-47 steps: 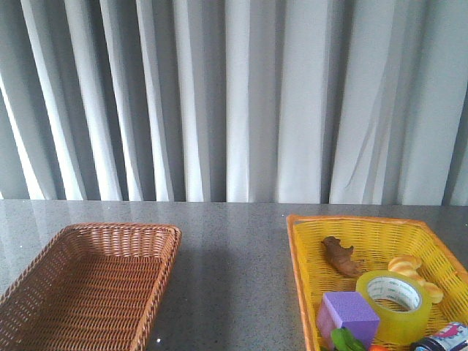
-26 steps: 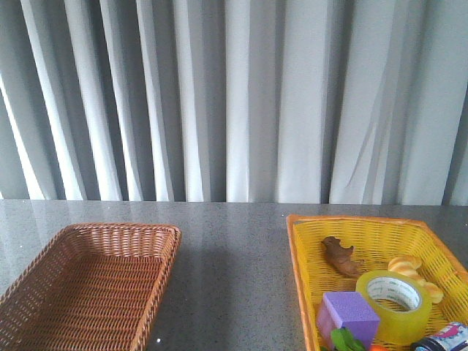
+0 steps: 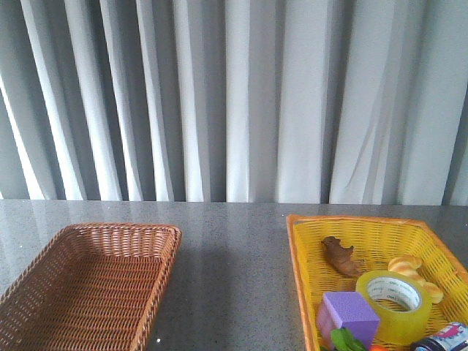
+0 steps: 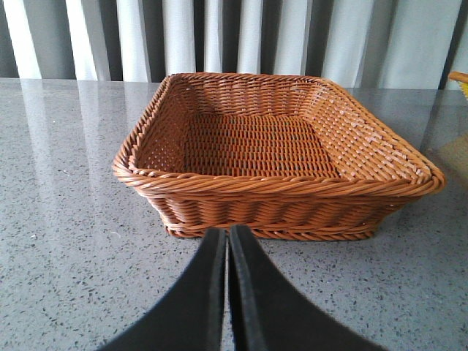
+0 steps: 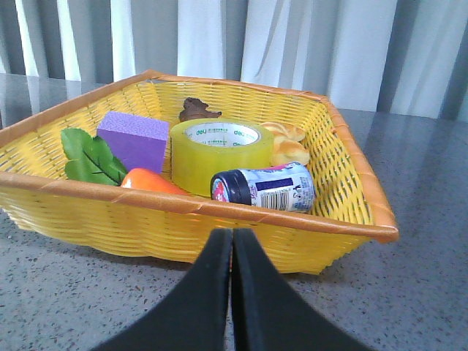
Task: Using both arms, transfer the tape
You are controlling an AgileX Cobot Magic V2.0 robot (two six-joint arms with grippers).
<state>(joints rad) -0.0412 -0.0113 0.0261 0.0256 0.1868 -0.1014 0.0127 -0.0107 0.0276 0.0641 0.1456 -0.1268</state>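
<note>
Translucent yellow packing tape roll point(image 5: 221, 152) lay untouched in the yellow woven basket point(image 5: 344, 164), beside a purple block point(image 5: 136, 137). Left gripper point(image 4: 227, 245) and right gripper point(image 5: 232, 245) were both closed, empty. Brown wicker basket point(image 4: 278, 186) received nothing; the whole transfer remained.

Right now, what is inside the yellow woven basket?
The yellow woven basket holds the yellow tape roll, a purple block, green leaves, an orange item, a small labelled jar, a croissant toy and a brown figure. Its floor is largely covered.
</note>
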